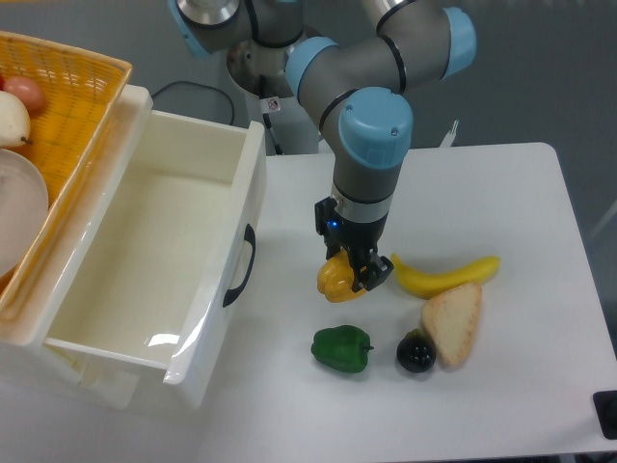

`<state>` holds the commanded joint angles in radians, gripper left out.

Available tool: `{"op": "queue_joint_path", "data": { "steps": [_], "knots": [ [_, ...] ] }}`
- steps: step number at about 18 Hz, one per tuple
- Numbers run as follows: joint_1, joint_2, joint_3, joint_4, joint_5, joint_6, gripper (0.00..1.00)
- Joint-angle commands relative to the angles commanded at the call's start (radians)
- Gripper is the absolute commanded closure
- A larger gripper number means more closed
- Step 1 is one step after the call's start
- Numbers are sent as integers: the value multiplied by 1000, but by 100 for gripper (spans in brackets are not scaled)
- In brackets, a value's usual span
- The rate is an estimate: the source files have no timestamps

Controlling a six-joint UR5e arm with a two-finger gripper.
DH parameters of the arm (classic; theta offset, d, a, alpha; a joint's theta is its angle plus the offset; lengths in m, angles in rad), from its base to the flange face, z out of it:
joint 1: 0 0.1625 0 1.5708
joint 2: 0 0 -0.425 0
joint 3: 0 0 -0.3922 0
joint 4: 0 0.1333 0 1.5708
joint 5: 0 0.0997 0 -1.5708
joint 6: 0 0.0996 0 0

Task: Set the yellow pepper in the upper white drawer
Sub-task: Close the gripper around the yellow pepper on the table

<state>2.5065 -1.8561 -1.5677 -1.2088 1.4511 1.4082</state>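
Now end effector (351,275) pinches one yellow pepper (335,280); one upper white drawer (154,260) open.

You get bright, even overhead light, sharp focus, and glare on the drawer (183,362) rim left of the gripper (353,273).

No legible text, brand, number or sign is recorded. One small white label with a red mark (273,104) is noted on the robot's base column, upper centre of the frame; its print is too small to be read. No other lettering is seen anywhere.
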Motion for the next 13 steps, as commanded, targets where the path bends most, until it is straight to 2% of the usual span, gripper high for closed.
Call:
{"op": "queue_joint_path", "data": {
  "steps": [4, 13],
  "knots": [
    [2, 2, 2, -3, 0, -12, 94],
    [5, 12, 20, -64, -11, -44, 94]
  ]
}}
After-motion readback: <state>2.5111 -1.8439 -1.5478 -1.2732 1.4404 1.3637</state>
